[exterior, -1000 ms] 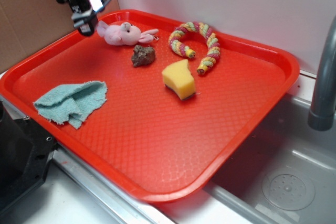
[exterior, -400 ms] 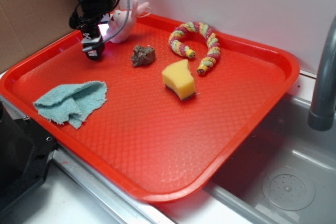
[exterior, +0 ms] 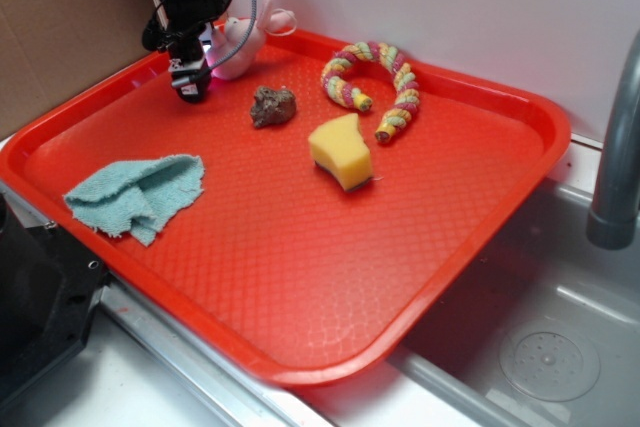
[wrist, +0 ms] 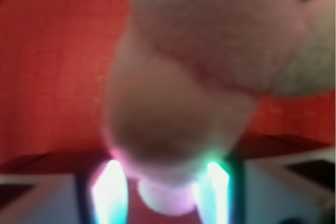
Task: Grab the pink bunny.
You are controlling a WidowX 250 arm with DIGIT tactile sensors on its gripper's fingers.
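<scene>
Pink bunny (exterior: 240, 42) in pincer (exterior: 197, 75); brown lump (exterior: 272, 105) near.

The pink bunny (exterior: 238, 45) is pale pink with a black eye and a paler, greyish-cream face patch, seen blurred in the wrist view (wrist: 210, 61); the tray (exterior: 300, 277) is bright red-orange with a fine diamond-grid texture; the cloth (exterior: 135, 194) is pale teal; the sponge (exterior: 340, 151) is yellow; the rope toy (exterior: 385, 72) is twisted in pink, yellow and green stripes; the small lump (exterior: 272, 105) is dark brown; the arm (exterior: 185, 7) is black; the wall behind is white; the cardboard (exterior: 60, 37) is brown; the sink (exterior: 545, 337) is grey metal.
</scene>
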